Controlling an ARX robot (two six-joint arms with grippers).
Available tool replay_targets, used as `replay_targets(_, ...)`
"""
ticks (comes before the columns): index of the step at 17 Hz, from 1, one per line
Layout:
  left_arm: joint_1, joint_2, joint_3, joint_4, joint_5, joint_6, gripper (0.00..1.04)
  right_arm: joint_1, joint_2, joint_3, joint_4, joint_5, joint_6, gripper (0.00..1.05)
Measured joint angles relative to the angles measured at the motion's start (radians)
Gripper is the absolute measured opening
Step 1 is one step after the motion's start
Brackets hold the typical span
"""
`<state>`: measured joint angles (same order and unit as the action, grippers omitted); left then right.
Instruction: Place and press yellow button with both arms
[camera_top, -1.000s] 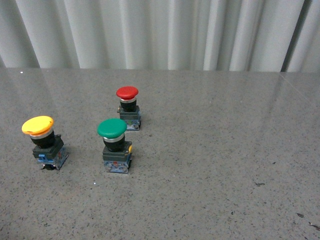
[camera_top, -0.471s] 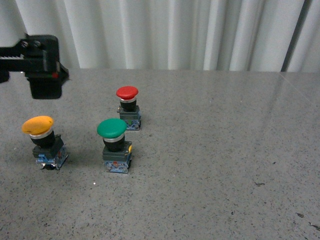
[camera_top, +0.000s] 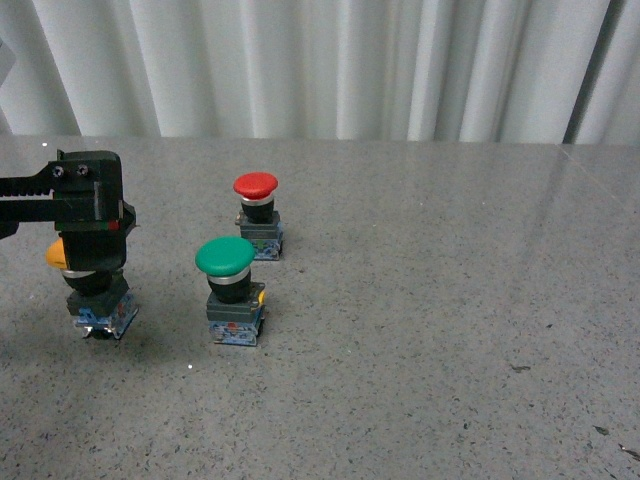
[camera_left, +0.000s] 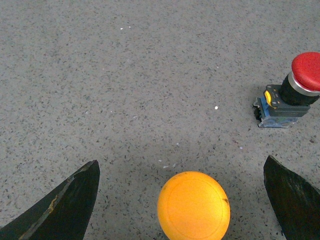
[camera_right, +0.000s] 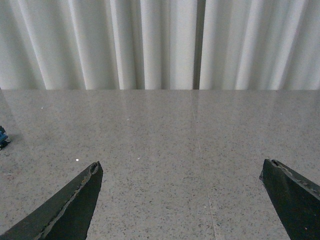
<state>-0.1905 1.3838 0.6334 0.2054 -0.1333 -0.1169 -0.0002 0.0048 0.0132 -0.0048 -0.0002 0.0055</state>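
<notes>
- My left hand (camera_top: 92, 250) is hanging over the yellow button (camera_left: 194, 205), spread wide and not touching it.
- The yellow button is standing on the tabletop (camera_top: 420, 330), left of the green button (camera_top: 226, 258).
- My right hand (camera_right: 180, 167) is hanging spread apart too.

Left arm (camera_top: 30, 195) enters level from the left edge. Left gripper (camera_top: 92, 240) points down, jaws spread wide. Right gripper (camera_right: 181, 162) faces forward and level, its 2 fingers (camera_right: 65, 210) wide apart.
</notes>
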Motion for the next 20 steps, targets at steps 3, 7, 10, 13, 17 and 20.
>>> replay_targets(3, 0.005, 0.035, -0.011, 0.011, 0.039, -0.006, 0.98, 0.0, 0.0, 0.0, 0.0, 0.0, 0.0, 0.98)
replay_targets(7, 0.005, 0.057, -0.013, 0.031, 0.042, -0.006, 0.94, 0.0, 0.0, 0.0, 0.0, 0.0, 0.0, 0.98)
replay_targets(10, 0.011, 0.057, -0.018, 0.028, 0.033, -0.006, 0.63, 0.0, 0.0, 0.0, 0.0, 0.0, 0.0, 0.98)
replay_targets(13, 0.018, 0.027, -0.02, -0.021, 0.03, -0.006, 0.37, 0.0, 0.0, 0.0, 0.0, 0.0, 0.0, 0.98)
replay_targets(17, -0.04, -0.092, 0.116, -0.116, 0.014, 0.027, 0.34, 0.0, 0.0, 0.0, 0.0, 0.0, 0.0, 0.98)
replay_targets(20, -0.145, -0.013, 0.347, -0.082, -0.001, 0.031, 0.34, 0.0, 0.0, 0.0, 0.0, 0.0, 0.0, 0.98)
